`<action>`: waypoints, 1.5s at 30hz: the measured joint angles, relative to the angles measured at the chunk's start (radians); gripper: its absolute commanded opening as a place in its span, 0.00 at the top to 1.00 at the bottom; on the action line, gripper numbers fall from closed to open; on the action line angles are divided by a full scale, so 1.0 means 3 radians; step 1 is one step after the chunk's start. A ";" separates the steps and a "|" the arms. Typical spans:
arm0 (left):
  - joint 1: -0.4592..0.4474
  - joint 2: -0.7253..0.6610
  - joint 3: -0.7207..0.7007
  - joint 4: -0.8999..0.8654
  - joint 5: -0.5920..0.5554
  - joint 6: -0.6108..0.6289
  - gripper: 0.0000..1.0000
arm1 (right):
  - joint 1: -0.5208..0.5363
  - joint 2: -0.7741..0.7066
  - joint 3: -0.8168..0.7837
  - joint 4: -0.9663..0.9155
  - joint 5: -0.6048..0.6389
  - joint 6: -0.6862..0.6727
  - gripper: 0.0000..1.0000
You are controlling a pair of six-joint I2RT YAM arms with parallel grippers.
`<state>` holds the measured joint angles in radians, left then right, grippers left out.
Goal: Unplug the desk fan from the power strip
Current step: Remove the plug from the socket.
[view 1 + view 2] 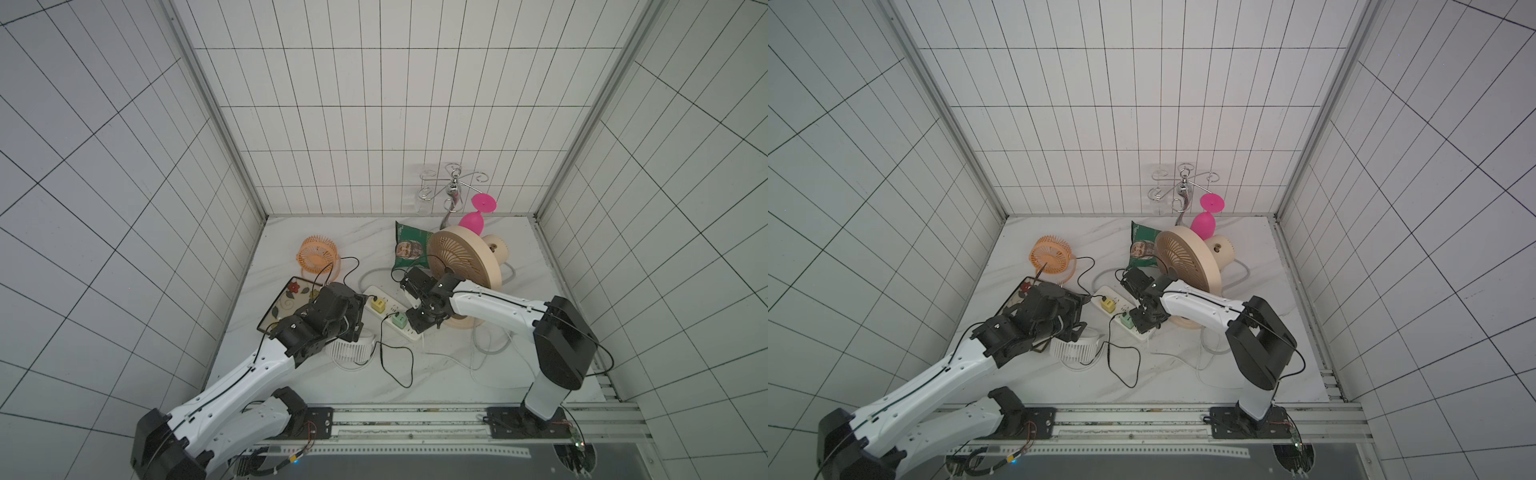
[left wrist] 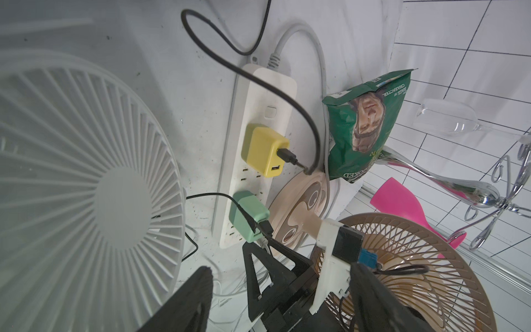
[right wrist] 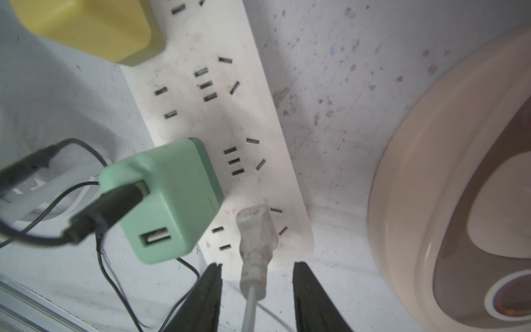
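Note:
The white power strip (image 1: 390,312) (image 1: 1119,311) (image 2: 258,95) (image 3: 218,120) lies mid-table. A pale-grey plug (image 3: 255,232) sits in its last socket, its thin cord trailing off toward the beige desk fan (image 1: 461,257) (image 1: 1183,259) (image 2: 402,258). My right gripper (image 3: 257,276) (image 1: 419,326) (image 1: 1144,324) points down over that end, open, one finger on each side of the plug with a gap on both sides. My left gripper (image 2: 281,267) (image 1: 354,319) hovers open by the strip's left side, holding nothing.
A yellow adapter (image 3: 86,26) and a green adapter (image 3: 163,198) with black cables occupy other sockets. A white fan (image 1: 351,347) lies under my left arm. An orange fan (image 1: 318,255), patterned tray (image 1: 286,303), chip bag (image 1: 411,249), pink glass (image 1: 476,216) and wire rack (image 1: 453,187) stand around.

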<state>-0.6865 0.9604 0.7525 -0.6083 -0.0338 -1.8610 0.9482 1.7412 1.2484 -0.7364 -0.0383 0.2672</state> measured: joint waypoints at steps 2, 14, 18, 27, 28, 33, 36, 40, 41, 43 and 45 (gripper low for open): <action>-0.0065 0.0067 0.0000 0.0024 0.0003 -0.0069 0.26 | 0.0000 0.0000 0.0003 0.0008 -0.0005 -0.0018 0.61; -0.0125 0.0505 -0.0028 0.0493 0.0219 -0.0210 0.45 | 0.0000 0.0032 0.0003 0.0098 -0.0020 -0.0093 0.79; -0.0126 0.0605 -0.0066 0.0636 0.0318 -0.0273 0.47 | 0.0000 0.0032 0.0003 0.0100 -0.0020 -0.0102 0.81; -0.0131 0.0791 -0.0172 0.0860 0.0520 -0.0361 0.55 | 0.0004 0.0023 0.0003 0.0102 -0.0029 -0.0089 0.90; -0.0131 0.0816 -0.0188 0.0903 0.0547 -0.0365 0.56 | 0.0005 0.0023 0.0003 0.0102 -0.0031 -0.0079 0.90; -0.0165 0.0903 -0.0248 0.1045 0.0671 -0.0365 0.61 | 0.0011 0.0023 0.0003 0.0104 -0.0031 -0.0023 0.92; -0.0211 0.0903 -0.0267 0.1074 0.0711 -0.0366 0.63 | 0.0019 0.0023 0.0003 0.0106 -0.0025 -0.0001 0.92; -0.0258 0.0923 -0.0276 0.1169 0.0757 -0.0352 0.67 | 0.0023 0.0023 0.0003 0.0107 -0.0022 0.0017 0.92; -0.0262 0.0945 -0.0277 0.1211 0.0771 -0.0350 0.67 | 0.0023 0.0023 0.0003 0.0107 -0.0020 0.0023 0.93; -0.0262 0.0997 -0.0284 0.1282 0.0797 -0.0342 0.67 | 0.0023 0.0022 0.0003 0.0107 -0.0020 0.0036 0.93; -0.0262 0.1033 -0.0304 0.1352 0.0819 -0.0340 0.67 | 0.0023 0.0020 0.0003 0.0109 -0.0028 0.0047 0.93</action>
<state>-0.7650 1.2701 0.6613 -0.2028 0.2119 -1.9629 0.9550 1.7473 1.2491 -0.7036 -0.0467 0.2813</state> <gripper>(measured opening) 0.333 0.136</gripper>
